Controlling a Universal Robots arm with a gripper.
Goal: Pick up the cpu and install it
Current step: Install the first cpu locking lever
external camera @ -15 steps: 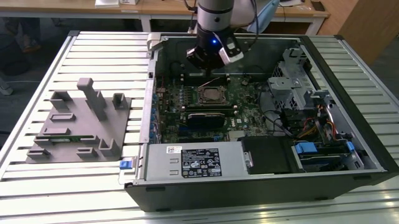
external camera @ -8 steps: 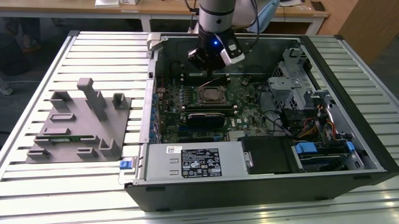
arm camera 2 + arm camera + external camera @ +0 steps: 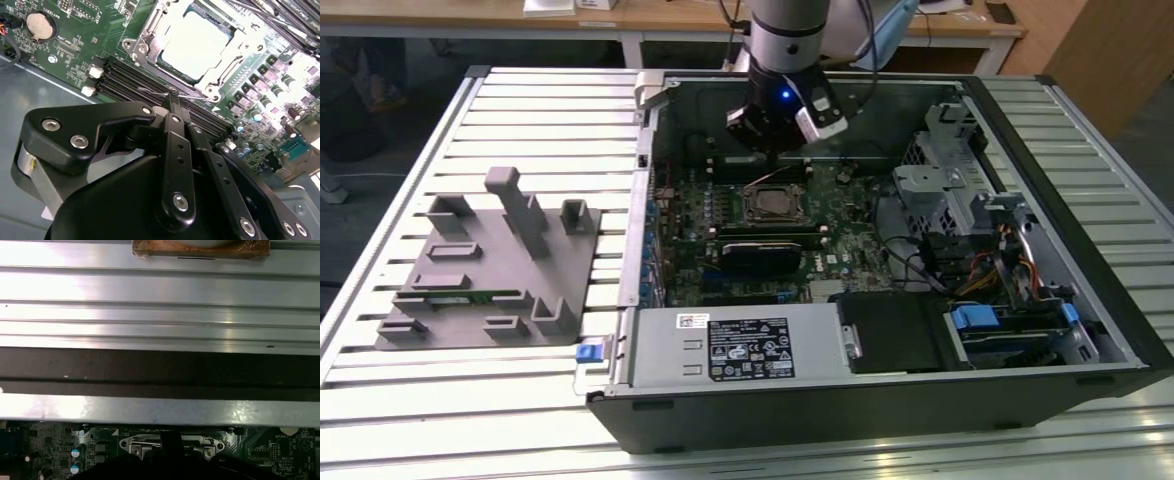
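Observation:
The cpu (image 3: 197, 44), a pale silver-white square chip, lies flat inside the metal socket frame (image 3: 150, 37) on the green motherboard (image 3: 75, 45). In the second wrist view my gripper (image 3: 173, 102) hovers above the black memory slots beside the socket, its two black fingers (image 3: 172, 145) pressed together with nothing between them. In the exterior view the gripper (image 3: 778, 150) hangs inside the open computer case (image 3: 1067, 200), just behind the socket (image 3: 774, 205). The first wrist view shows the socket frame (image 3: 170, 445) below the case's metal wall (image 3: 160, 405).
A grey plastic holder tray (image 3: 487, 265) with upright blocks lies on the slatted table (image 3: 520, 100) at the exterior view's left. Inside the case are a power supply (image 3: 740, 345), a drive cage (image 3: 947, 180), cables (image 3: 987, 270) and a coin battery (image 3: 40, 26).

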